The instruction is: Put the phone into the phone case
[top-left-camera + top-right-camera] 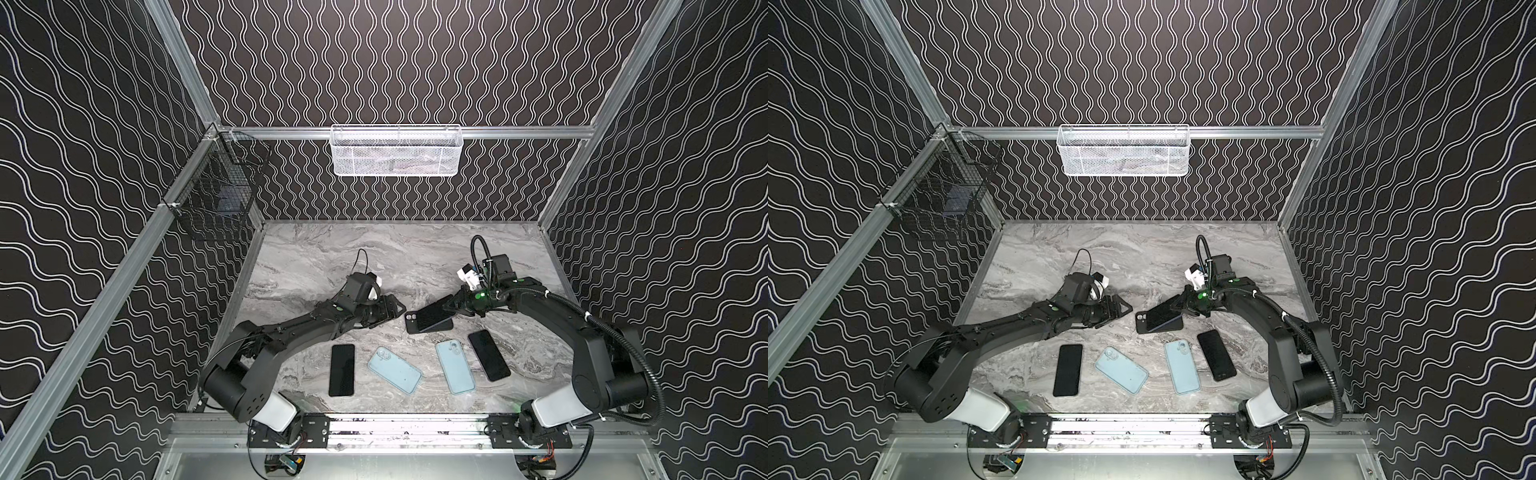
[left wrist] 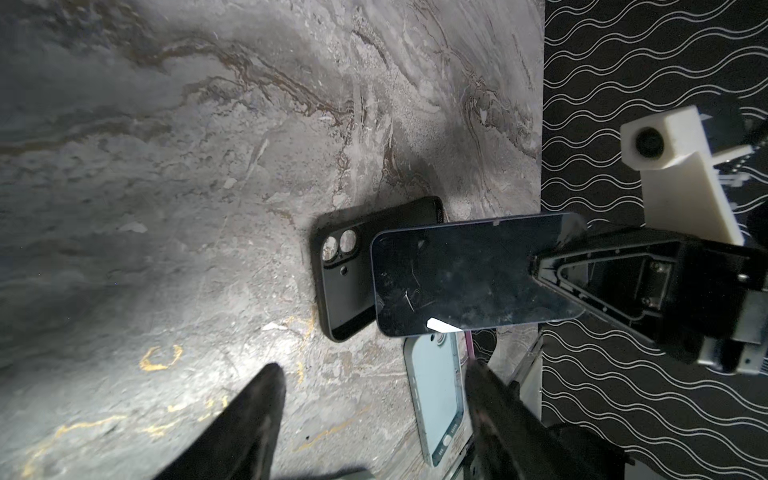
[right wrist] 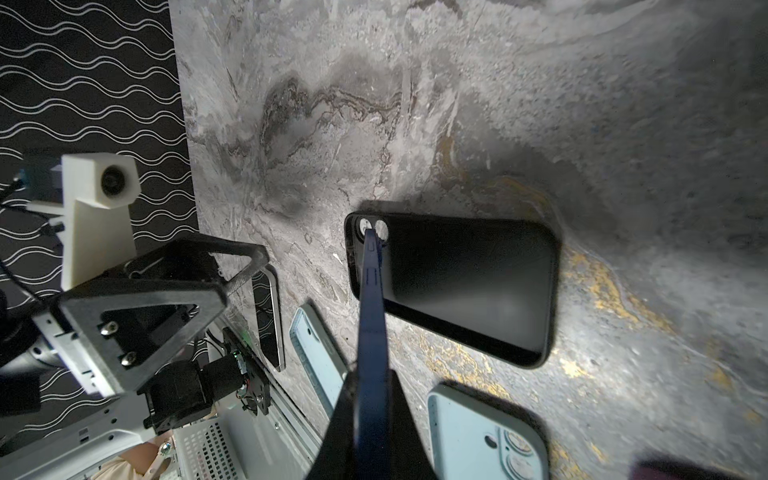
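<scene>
The right end effector (image 1: 448,309) gripped one end of the dark-blue flat phone (image 1: 432,318), tilting it over the open black case (image 1: 410,328), seemingly for seating; the left end effector (image 1: 392,313) gaped empty.

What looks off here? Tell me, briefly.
The phone pinched by the right gripper hangs tilted over the black case, not seated in it. The phone's screen shows scratches and smudges in the left wrist view.

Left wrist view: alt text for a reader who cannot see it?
The right pincer holds a dark phone by one end, angled over an empty black case lying on the marble table. The left pincer is open and empty in the foreground.
</scene>
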Controlling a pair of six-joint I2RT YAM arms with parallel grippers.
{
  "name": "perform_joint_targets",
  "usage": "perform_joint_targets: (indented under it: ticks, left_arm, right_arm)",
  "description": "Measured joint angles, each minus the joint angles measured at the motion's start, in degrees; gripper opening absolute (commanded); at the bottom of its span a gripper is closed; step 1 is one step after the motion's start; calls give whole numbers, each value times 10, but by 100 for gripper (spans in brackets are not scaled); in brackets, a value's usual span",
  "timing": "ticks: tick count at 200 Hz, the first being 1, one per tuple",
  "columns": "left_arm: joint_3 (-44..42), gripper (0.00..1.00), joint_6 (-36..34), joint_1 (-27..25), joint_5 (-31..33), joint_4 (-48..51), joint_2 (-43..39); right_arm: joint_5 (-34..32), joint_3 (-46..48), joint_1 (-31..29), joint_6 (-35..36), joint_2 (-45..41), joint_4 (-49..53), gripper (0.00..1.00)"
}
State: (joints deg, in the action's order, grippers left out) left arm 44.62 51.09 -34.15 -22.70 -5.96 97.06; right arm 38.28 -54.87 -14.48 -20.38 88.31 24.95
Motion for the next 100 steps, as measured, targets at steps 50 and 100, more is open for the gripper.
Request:
perform_joint_targets:
  ticks: [50, 100]
  left_arm:
    - [-2, 74, 29, -11, -6, -52, 34]
    - [-2, 74, 46, -22, -11, -84, 64]
  right_arm:
    - [2, -3, -4, -2, 20, -6, 0]
    - [2, -4, -5, -7, 28, -18, 0]
